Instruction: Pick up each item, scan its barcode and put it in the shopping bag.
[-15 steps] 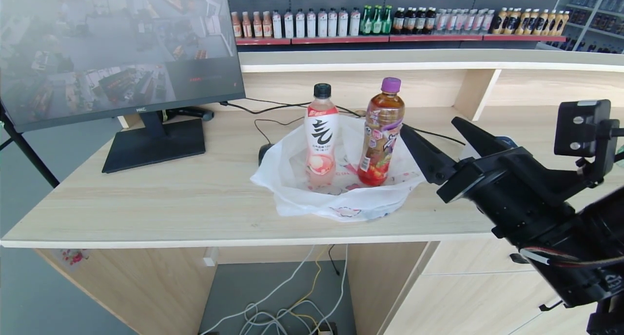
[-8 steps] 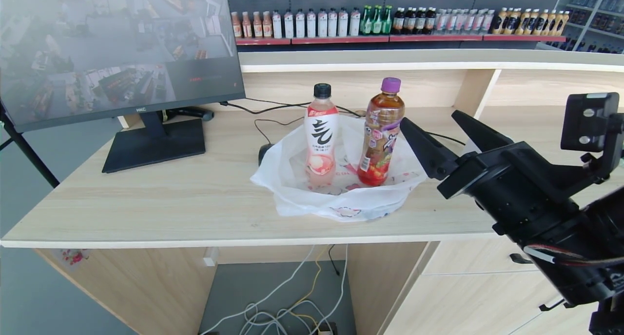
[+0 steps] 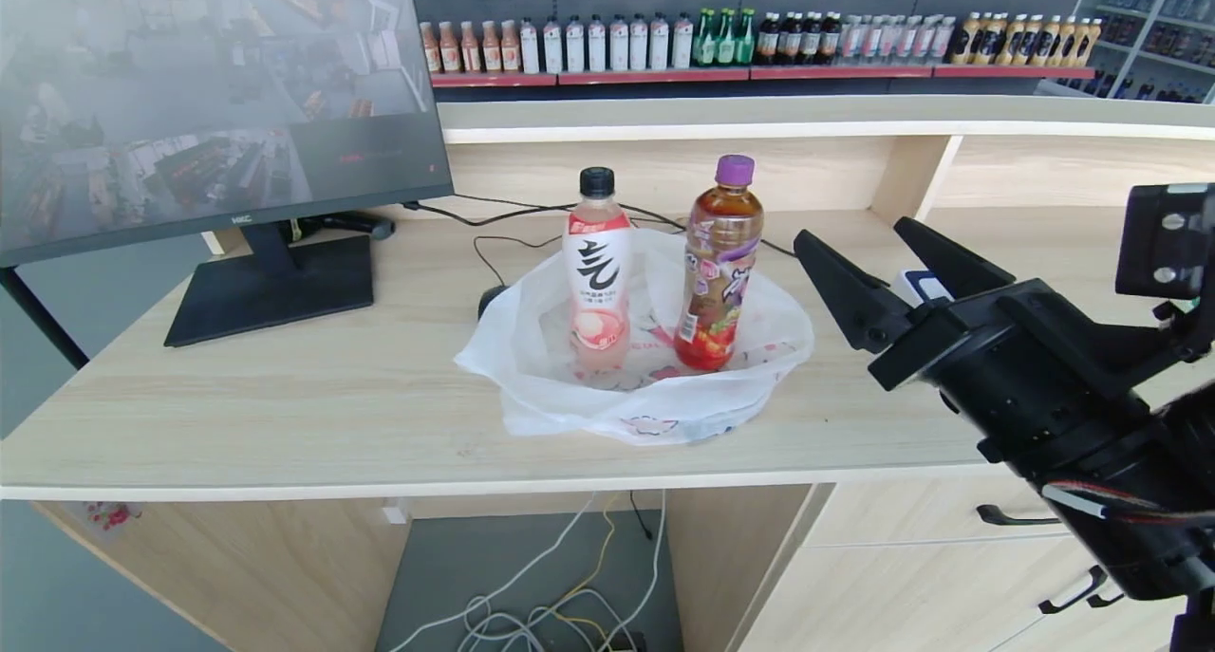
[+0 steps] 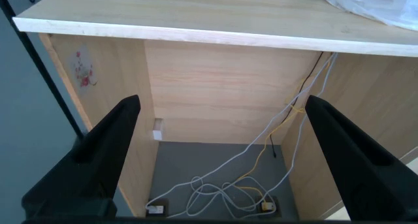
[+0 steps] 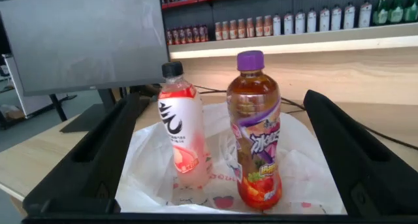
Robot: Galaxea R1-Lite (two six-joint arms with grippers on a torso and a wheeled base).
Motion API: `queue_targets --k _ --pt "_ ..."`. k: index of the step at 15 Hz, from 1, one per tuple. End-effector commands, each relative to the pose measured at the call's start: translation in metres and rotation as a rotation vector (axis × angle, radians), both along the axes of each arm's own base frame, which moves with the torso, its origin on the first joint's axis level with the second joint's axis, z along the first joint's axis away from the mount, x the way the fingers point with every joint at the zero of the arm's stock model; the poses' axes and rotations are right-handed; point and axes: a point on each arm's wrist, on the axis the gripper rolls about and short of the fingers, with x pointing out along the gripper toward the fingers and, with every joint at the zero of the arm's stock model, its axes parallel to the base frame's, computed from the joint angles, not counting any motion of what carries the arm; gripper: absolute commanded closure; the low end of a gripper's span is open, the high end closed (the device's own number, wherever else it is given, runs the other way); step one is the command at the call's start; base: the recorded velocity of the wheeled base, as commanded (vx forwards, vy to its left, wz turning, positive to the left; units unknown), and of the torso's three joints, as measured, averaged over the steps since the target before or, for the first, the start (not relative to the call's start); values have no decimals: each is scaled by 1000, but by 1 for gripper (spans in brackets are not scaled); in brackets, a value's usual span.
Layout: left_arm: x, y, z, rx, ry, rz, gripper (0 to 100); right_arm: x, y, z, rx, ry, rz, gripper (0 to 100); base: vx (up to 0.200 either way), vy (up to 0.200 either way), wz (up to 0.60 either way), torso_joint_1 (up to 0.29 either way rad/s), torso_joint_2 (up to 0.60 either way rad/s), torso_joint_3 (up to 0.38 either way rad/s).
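Two bottles stand upright inside the white shopping bag [image 3: 655, 410], which lies spread open on the wooden counter [image 3: 285, 396]. A pink bottle [image 3: 598, 272] with a black cap is on the left, and a brown tea bottle [image 3: 717, 272] with a purple cap is just beside it on the right (a small gap between them). The right gripper [image 3: 851, 234] hangs near the bag's right side, fingers spread wide and holding nothing. The left gripper [image 4: 222, 106] sits low before the counter's near edge, fingers likewise spread, facing loose cables [image 4: 228, 185] underneath. A monitor [image 3: 209, 92] stands at the far left.
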Motion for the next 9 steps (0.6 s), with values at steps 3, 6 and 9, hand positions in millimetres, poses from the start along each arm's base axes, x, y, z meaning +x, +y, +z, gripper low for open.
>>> queue_targets --k 3,6,9 --pt "0 0 0 0 -1 1 0 -7 -5 4 10 -14 3 0 0 -200 0 4 -1 6" --pt "0 0 0 -2 -1 1 0 -8 -6 4 11 -16 3 0 0 -200 0 4 1 1" --pt "0 0 0 -2 -1 1 0 -7 -5 6 16 -21 5 0 0 -200 0 1 2 5"
